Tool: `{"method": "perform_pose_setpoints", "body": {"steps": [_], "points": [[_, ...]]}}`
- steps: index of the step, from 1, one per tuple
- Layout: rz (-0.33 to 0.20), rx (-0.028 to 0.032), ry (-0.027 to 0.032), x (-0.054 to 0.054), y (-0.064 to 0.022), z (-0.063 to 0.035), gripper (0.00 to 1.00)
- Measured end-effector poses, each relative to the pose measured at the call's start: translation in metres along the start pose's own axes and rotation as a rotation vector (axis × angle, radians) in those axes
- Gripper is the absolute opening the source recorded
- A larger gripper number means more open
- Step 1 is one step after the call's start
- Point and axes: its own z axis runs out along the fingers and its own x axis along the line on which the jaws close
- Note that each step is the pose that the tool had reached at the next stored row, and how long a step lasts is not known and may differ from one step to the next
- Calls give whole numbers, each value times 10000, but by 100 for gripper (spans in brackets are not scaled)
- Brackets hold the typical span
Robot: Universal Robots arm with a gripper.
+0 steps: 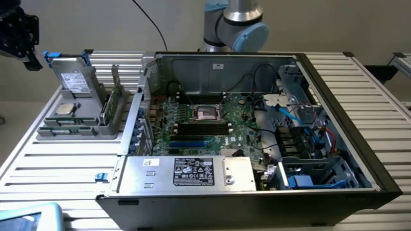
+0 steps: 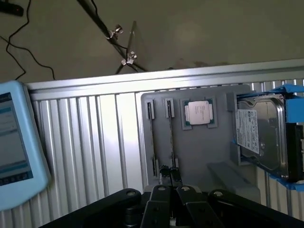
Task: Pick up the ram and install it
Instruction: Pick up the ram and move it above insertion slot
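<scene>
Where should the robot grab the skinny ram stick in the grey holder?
The ram stands on edge in a narrow slot of the grey holder, with its lower part walled in. So it is probably best pinched across its two flat faces at the top edge, near the middle, coming straight down from above.

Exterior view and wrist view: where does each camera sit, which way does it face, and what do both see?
Exterior view: raised, across the open computer case from the arm, looking down into it and onto the grey holder with the ram; gripper at the exterior view's left.
Wrist view: on the wrist, looking down past the gripper onto the holder.
Shared: holder, processor chip, drive.
</scene>
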Motion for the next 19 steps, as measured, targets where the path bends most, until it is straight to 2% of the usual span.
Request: {"method": "perform_pose_setpoints", "body": {"steps": [15,18,19], "points": [[-10,1,2,0,0,0,12],[-10,1,2,0,0,0,31],[-10,0,2,0,0,0,31]]}}
